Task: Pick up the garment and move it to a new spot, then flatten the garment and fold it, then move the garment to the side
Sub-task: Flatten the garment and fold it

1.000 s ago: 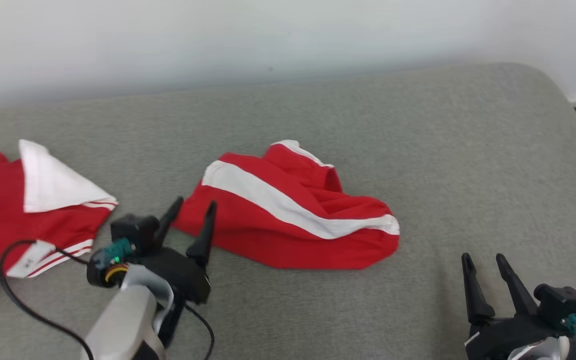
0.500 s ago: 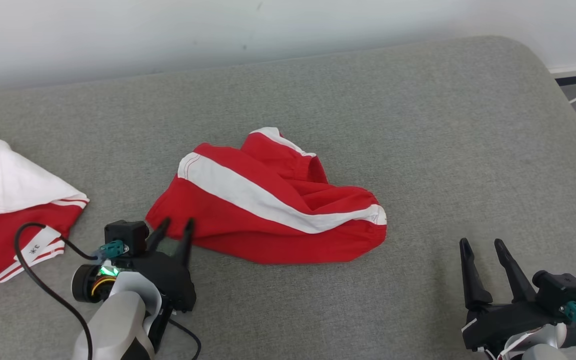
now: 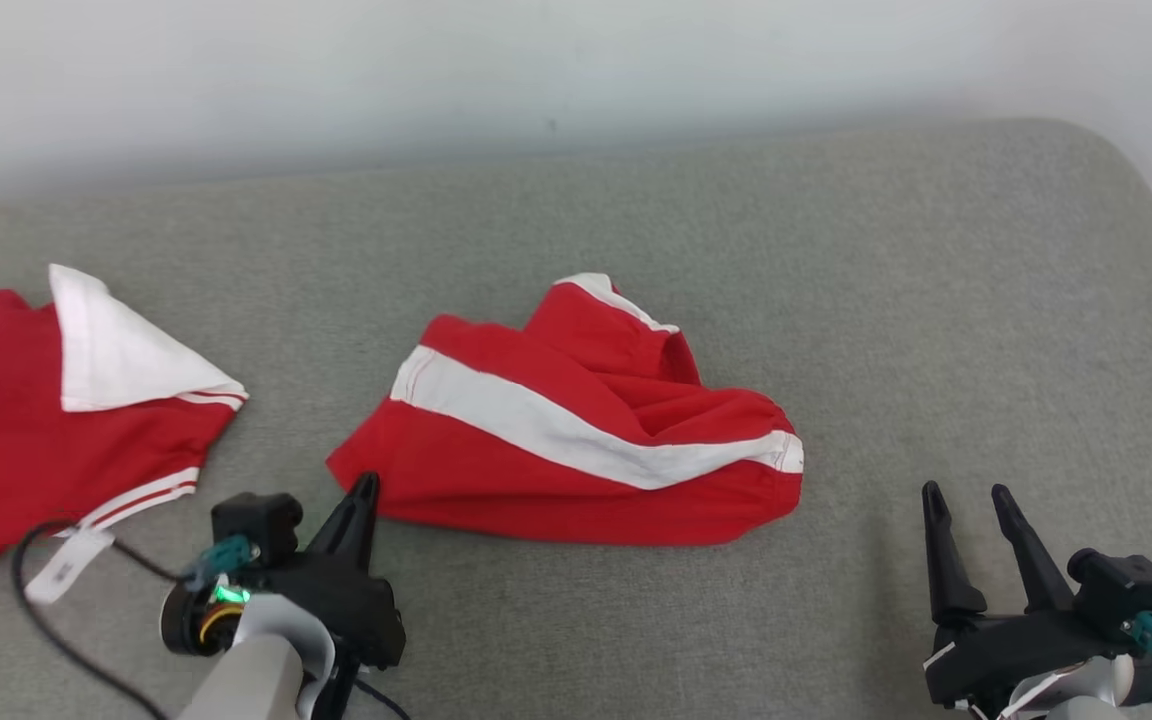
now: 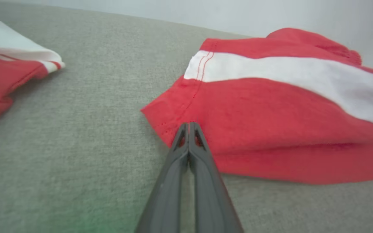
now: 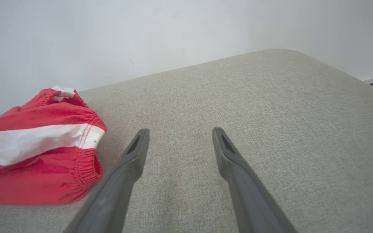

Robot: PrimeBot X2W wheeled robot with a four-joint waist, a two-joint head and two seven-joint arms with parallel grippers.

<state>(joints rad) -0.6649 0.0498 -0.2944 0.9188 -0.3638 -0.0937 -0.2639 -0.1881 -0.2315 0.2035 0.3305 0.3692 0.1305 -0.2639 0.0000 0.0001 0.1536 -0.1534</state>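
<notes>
Gripping step, first pick-up — left gripper (image 4: pixel 189 125) pinched shut on garment (image 3: pixel 576 470) near-left hem, cushion (image 3: pixel 886 280) middle; right gripper (image 3: pixel 964 492) spread, empty, beside. Next — open left gripper again.

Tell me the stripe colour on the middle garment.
White stripe across the red garment; clearest in the left wrist view.

1. Red cloth (image 3: pixel 16 440) — cut off by the head view's left edge.
2. Its white label (image 3: pixel 64 566) — print too small to read.
3. Left gripper (image 4: pixel 189 125): whether its closed tips pinch the garment (image 4: pixel 270 113) cannot be told.
</notes>
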